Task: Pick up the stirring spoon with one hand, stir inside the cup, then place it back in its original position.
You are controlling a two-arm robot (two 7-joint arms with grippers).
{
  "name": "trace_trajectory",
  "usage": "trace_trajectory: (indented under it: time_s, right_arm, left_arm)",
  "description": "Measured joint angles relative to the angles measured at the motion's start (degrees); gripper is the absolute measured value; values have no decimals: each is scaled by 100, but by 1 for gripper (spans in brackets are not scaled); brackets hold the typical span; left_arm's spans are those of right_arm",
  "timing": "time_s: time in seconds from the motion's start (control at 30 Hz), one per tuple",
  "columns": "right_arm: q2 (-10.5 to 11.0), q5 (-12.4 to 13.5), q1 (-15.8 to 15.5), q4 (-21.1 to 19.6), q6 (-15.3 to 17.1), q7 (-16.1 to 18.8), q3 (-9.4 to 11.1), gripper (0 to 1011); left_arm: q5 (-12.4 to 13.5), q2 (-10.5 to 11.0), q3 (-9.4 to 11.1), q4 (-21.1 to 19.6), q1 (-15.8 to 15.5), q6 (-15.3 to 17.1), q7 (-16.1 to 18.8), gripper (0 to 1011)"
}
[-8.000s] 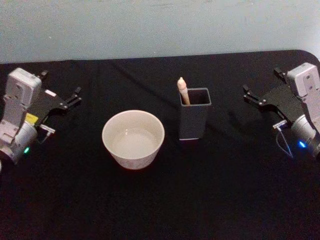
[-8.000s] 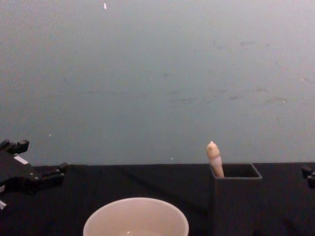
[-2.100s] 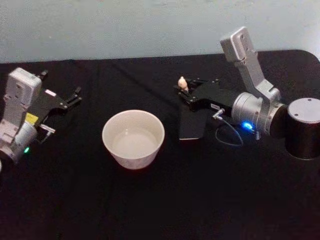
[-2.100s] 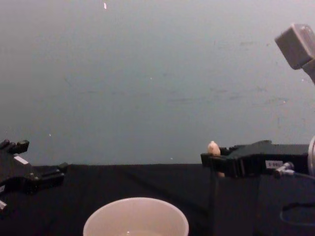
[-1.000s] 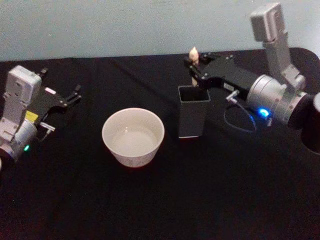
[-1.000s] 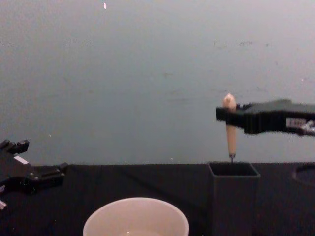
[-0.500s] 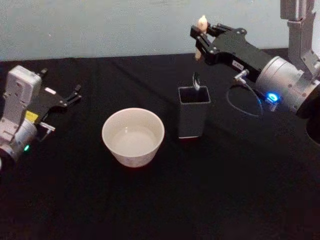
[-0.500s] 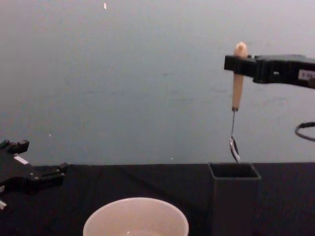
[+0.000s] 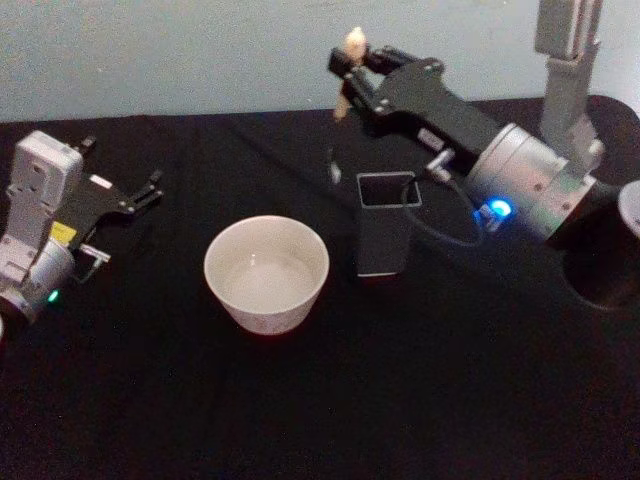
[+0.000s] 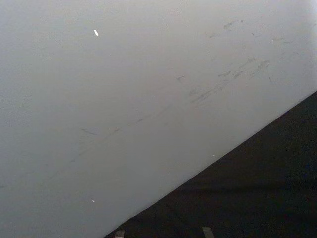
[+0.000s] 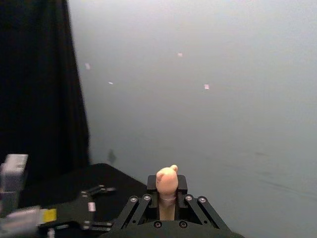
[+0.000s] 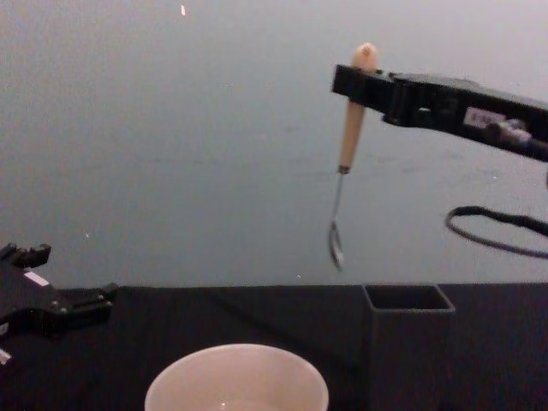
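Right pincer is clamped on the wooden handle of the stirring spoon, which hangs upright with its bowl down, high above the table and clear of the dark holder box. It hangs between the box and the cup. Left pincer sits at the table's left side, fingers spread apart and empty.

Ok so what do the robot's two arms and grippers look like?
The right gripper and left gripper are black and blocky with small white labels, on silver-grey arms. The right arm has a round metallic wrist, a blue light and a looping black cable; the left has a yellow sticker and green light.
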Motion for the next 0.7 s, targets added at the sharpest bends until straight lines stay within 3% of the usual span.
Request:
trace_trajectory:
  time_s: [0.37,0.7]
  right_arm:
    - [-174,52,-19,485,-738,537,-515,214]
    - [-255,59,-43,942,-1047,834,-757,214]
  left_arm:
    - [0,0,0,0,0,0,0,1001]
    - [0,0,0,0,0,0,0,1001]
